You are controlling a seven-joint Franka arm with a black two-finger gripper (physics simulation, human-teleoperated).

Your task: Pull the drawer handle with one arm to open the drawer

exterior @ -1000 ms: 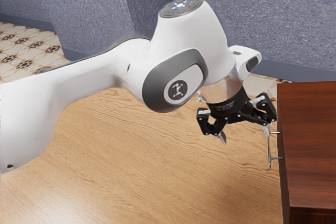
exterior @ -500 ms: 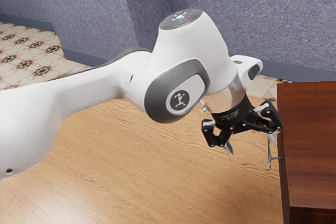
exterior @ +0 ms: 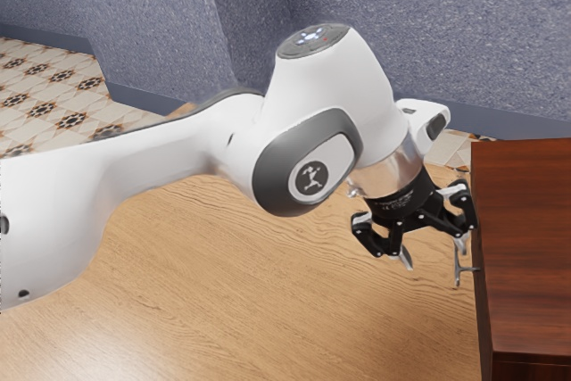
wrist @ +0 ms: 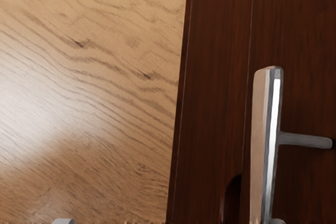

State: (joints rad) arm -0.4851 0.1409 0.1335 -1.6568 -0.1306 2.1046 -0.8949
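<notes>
A dark brown wooden drawer cabinet (exterior: pixel 526 256) stands at the exterior view's right. Its silver bar handle (exterior: pixel 459 272) runs level on short posts off the front face. My black gripper (exterior: pixel 434 252) hangs open just in front of that face. One fingertip (exterior: pixel 462 244) overlaps the handle's far end and the other fingertip (exterior: pixel 406 261) stands over the table, away from the cabinet. In the wrist view the handle (wrist: pixel 264 145) and the drawer front (wrist: pixel 210 103) are close under my hand. Nothing is held between the fingers.
The cabinet rests on a light wooden table (exterior: pixel 223 292) that stretches toward the exterior view's left. My white arm (exterior: pixel 178 176) spans above it. Grey walls (exterior: pixel 464 24) and a patterned tile floor (exterior: pixel 45 86) lie behind.
My gripper has come down and a little toward the cabinet. Its near finger now covers the handle's far end. The drawer front has not visibly moved.
</notes>
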